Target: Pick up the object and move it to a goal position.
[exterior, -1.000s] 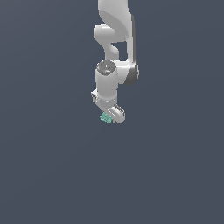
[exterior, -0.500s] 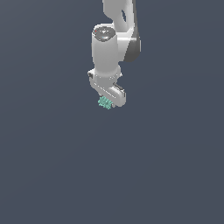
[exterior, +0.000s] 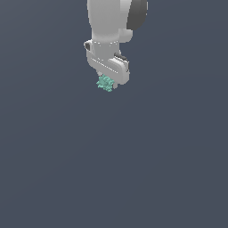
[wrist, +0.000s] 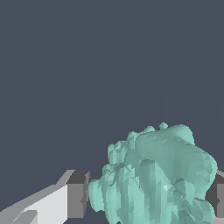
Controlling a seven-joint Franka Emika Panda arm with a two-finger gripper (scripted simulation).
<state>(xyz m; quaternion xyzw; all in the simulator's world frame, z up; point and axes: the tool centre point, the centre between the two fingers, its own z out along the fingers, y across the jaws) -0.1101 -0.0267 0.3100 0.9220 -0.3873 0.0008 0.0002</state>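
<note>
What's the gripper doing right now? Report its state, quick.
Gripper: closed on the teal-green lump, which sits between its fingers and is held off the ground.

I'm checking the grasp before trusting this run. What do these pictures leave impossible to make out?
- Finger contact: in the exterior view the gripper body covers where its fingers meet the teal-green lump.
- Lump's underside: the wrist view's edge cuts off the lump.
- Second finger: only a sliver shows at the wrist view's edge.
- Goal position: no marker appears in either view.
- Supporting surface: the plain grey background shows none.
</note>
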